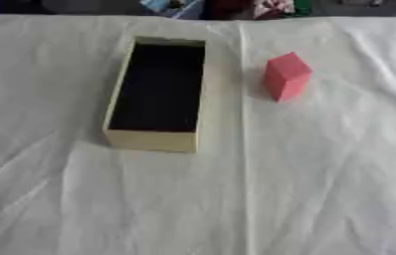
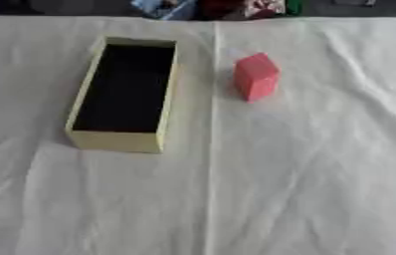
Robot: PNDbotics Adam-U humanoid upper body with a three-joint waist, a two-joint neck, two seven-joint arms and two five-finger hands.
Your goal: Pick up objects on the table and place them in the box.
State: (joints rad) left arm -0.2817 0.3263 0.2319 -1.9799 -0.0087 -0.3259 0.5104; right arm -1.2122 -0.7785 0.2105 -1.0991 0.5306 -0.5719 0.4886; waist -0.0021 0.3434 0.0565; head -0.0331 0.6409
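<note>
Box and block on white cloth, no robot hand showing.
Open box point(image 1: 152, 141), dark inside, upper left of centre; red block point(image 1: 286, 76), perhaps tilted, sits right of it, apart.

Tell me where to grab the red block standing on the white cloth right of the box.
Probably pinch the red upright block across its two flat side faces near the top, coming from above on the right. It stands apart from the yellow open cardboard box.

Open yellow box point(image 1: 149, 140) with dark inside, red block point(image 1: 286, 76) apart on its right, creased white cloth point(image 1: 306, 189)
</note>
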